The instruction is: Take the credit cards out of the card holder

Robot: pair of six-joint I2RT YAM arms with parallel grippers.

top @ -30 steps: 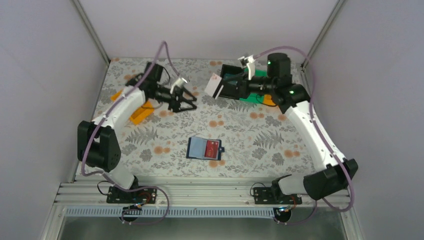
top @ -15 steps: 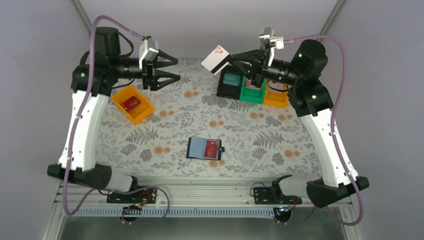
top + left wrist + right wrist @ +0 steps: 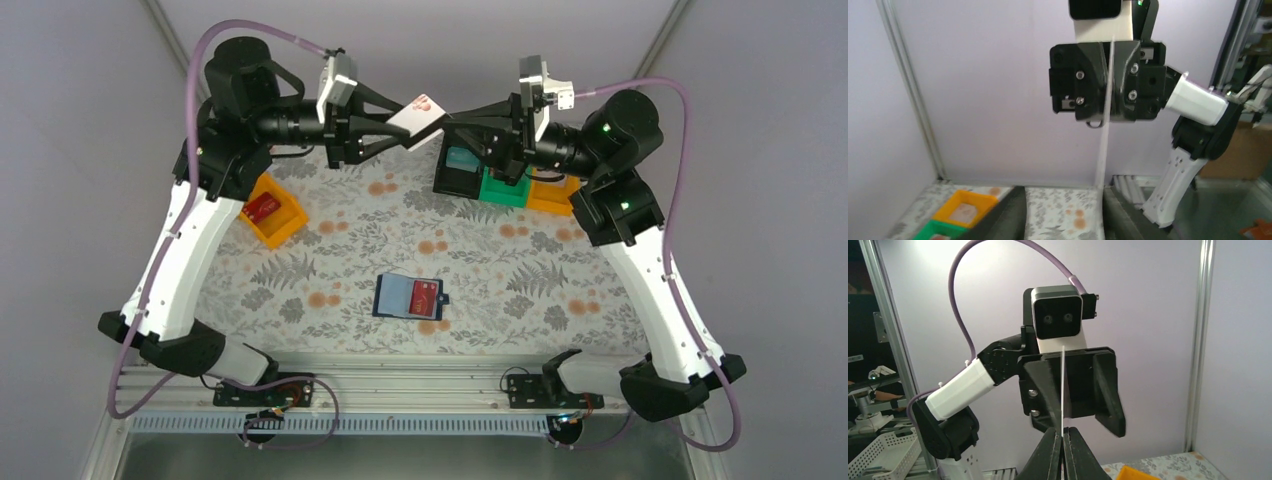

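My right claw (image 3: 1062, 432) pinches a white credit card (image 3: 425, 108) aloft at 12 o'clock. My left claw (image 3: 405, 125) stands open, jaws either side of it. At 6 o'clock from there, the card holder (image 3: 400, 296) lies open on the bench (image 3: 300, 270).

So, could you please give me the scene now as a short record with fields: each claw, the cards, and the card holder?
right claw: shut on the white card, held in the air
left claw: open, one finger on each side of that card
card holder: open on the table, apart from both claws
red card: on the card holder's right half
left orange bin: back left, second red card inside
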